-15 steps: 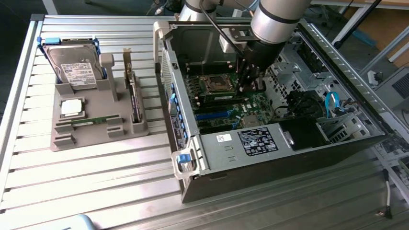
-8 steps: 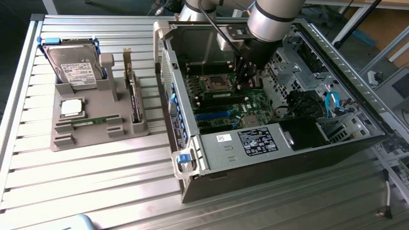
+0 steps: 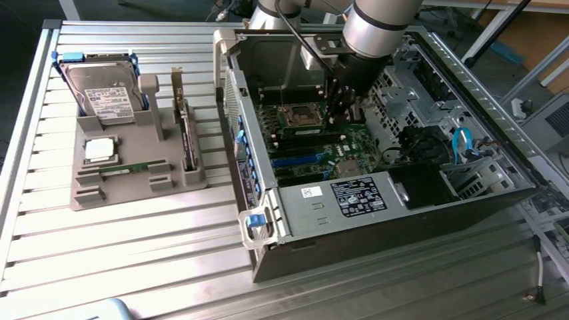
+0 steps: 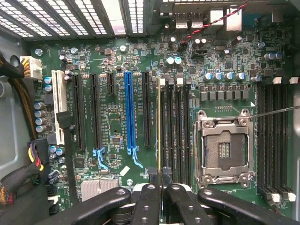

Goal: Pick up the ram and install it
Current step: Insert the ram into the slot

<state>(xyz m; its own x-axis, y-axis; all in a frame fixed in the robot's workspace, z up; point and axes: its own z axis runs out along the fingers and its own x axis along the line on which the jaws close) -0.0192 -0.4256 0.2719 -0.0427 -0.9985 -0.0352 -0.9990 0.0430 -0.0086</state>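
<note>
Green ram (image 4: 161,126) stands edge-on, in line with the memory slots (image 4: 179,126), we think for alignment; our pincer (image 4: 161,183) pinches its upper edge.

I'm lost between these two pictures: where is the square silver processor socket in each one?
Exterior view: the square silver processor socket lies on the green motherboard inside the open black computer case.
Wrist view: the socket sits between two banks of black memory slots.
Shared landmark: the long blue slot.
</note>
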